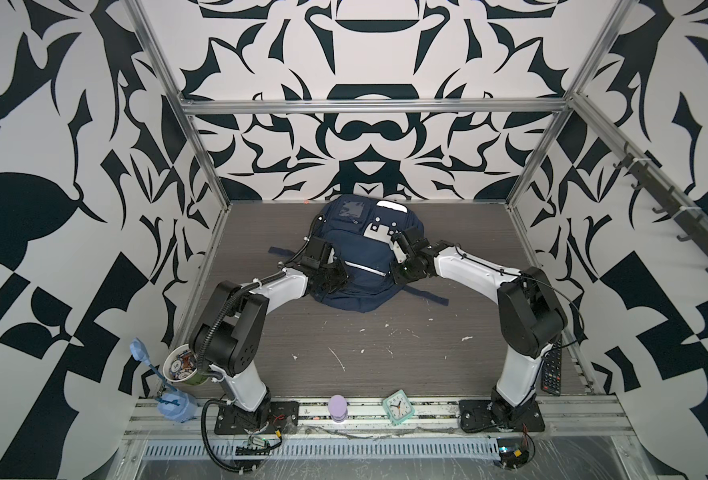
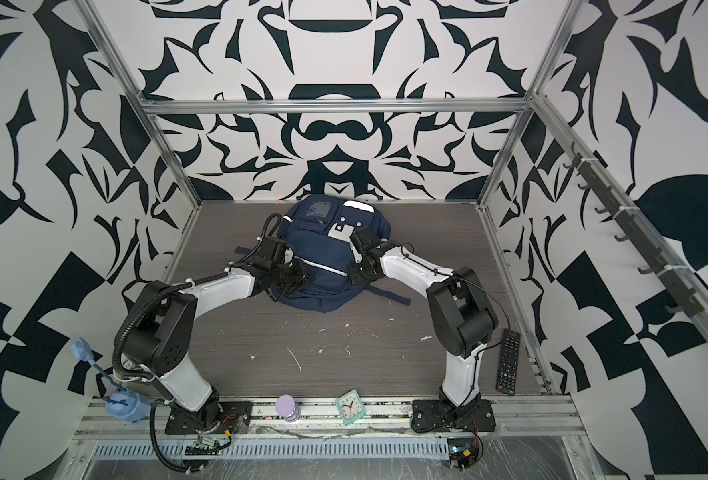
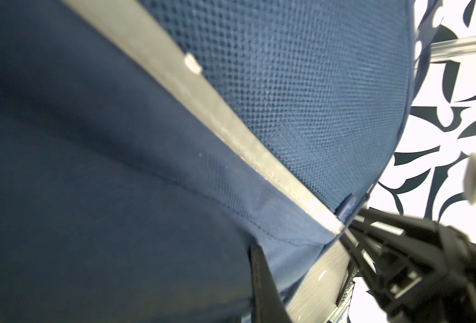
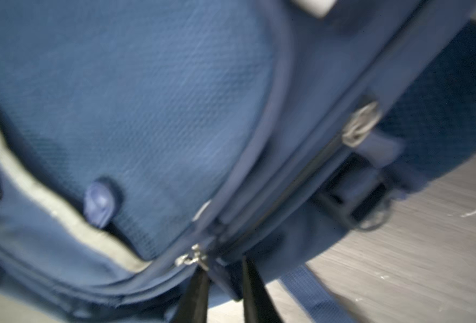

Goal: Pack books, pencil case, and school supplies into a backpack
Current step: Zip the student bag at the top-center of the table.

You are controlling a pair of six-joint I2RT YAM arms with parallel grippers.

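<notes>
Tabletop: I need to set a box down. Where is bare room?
Free: the wide tabletop patch between left arm and right arm, from the backpack to the clock. Crowded: around the backpack, where both arms meet it, and the corners with the cup and remote.

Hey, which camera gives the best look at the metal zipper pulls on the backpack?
The right wrist view: two metal zipper pulls show close up on the backpack, slightly blurred. Both top views show the whole backpack, pulls too small to make out. The left wrist view shows fabric and the silver strip, but no pulls.
</notes>
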